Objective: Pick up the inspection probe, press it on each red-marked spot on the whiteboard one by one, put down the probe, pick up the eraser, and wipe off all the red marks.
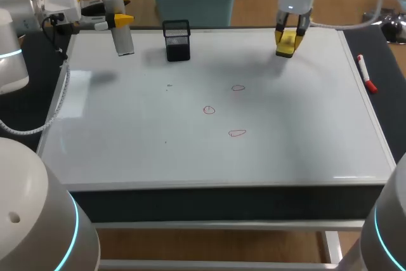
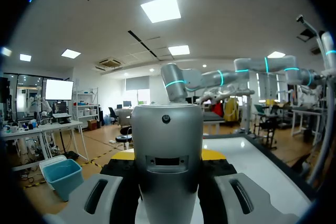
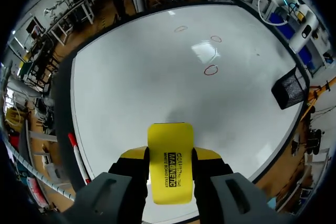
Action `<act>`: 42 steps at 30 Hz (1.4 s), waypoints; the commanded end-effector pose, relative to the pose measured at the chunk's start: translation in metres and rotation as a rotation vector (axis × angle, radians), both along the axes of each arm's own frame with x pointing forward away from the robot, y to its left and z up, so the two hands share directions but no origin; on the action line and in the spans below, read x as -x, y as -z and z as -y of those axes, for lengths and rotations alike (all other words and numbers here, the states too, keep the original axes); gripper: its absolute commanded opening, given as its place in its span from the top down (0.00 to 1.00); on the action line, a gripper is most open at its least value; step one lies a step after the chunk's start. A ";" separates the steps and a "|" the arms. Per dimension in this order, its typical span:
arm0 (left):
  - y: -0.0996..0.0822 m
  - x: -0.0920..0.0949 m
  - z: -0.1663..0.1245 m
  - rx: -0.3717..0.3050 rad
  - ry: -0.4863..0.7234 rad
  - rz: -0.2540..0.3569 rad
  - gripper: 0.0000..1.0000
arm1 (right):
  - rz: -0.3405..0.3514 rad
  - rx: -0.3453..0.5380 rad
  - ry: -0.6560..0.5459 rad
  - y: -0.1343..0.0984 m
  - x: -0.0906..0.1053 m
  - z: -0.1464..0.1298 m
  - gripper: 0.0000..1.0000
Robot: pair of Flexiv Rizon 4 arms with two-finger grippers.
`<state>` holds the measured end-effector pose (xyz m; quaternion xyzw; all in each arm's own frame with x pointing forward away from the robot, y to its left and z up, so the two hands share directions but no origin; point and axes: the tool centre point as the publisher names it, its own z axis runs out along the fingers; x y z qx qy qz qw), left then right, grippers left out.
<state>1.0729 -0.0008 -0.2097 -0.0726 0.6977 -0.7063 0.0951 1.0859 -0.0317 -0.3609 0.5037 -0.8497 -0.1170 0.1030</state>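
Gripping state, right gripper point(image 1: 288, 37): fingers clamped on the yellow eraser point(image 3: 169, 169) from both sides, at the far right of the whiteboard point(image 1: 127, 150). No contact with the board.
Left gripper point(image 2: 168, 154): closed on the silver probe point(image 1: 122, 35), which is upright at the board's far left corner.
Mesh holder point(image 1: 177, 40): black, standing just beside the probe.
Red marks: far ring point(image 1: 238, 87), middle ring point(image 1: 209, 110) and near ring point(image 1: 236, 133), all intact and well apart from the eraser.
Marker point(image 1: 366, 73): lying off the board's right edge.
Risk: a tilted eraser would wipe on one edge only and leave partial rings. Sideways drag could twist it in the fingers. Lowering the probe carelessly could knock the holder.
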 end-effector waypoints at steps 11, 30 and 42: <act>-0.001 0.000 0.000 0.000 -0.002 0.002 1.00 | 0.418 0.238 0.038 -0.017 0.024 0.008 1.00; -0.001 0.000 0.000 0.000 -0.002 0.002 1.00 | 0.390 0.200 0.139 -0.013 0.038 0.032 1.00; -0.001 0.000 0.000 0.000 -0.002 0.002 1.00 | 0.390 0.200 0.139 -0.013 0.038 0.032 1.00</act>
